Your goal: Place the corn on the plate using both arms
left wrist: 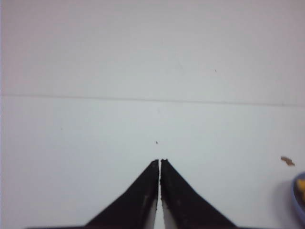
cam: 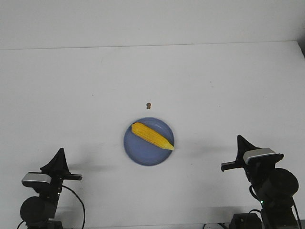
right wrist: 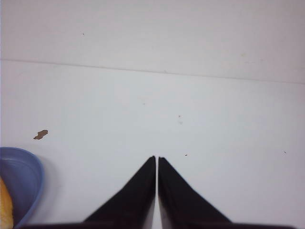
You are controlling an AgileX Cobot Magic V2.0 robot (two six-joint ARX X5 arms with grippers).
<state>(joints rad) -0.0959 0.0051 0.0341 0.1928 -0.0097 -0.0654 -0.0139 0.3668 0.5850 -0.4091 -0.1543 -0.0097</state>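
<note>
Corn (cam: 152, 136) lies on the plate (cam: 138, 151), slantwise across it, blunt end toward the far left, pointed tip resting near the rim on my right. By the look of it the placing is done — nothing of the cob hangs past the blue edge that I can make out.

Just beyond the plate, on the white desk (cam: 214, 86), sits a small brown speck (cam: 148, 104), apart from the rim and no part of my job.

My left gripper (cam: 60, 152) stands near the front edge, well apart from the plate, its tips pressed together with only a hairline seam between them and nothing held. My right gripper (cam: 239, 139) stands likewise on the other side, tips together, empty.

What could go wrong from here — mostly my own doing. The tip of the cob sits close to the rim, and a round cob on a shallow plate would roll readily; if either arm swept low across the middle and knocked the plate, the corn could slide off onto the desk. Any move I make should keep high and wide of it.
</note>
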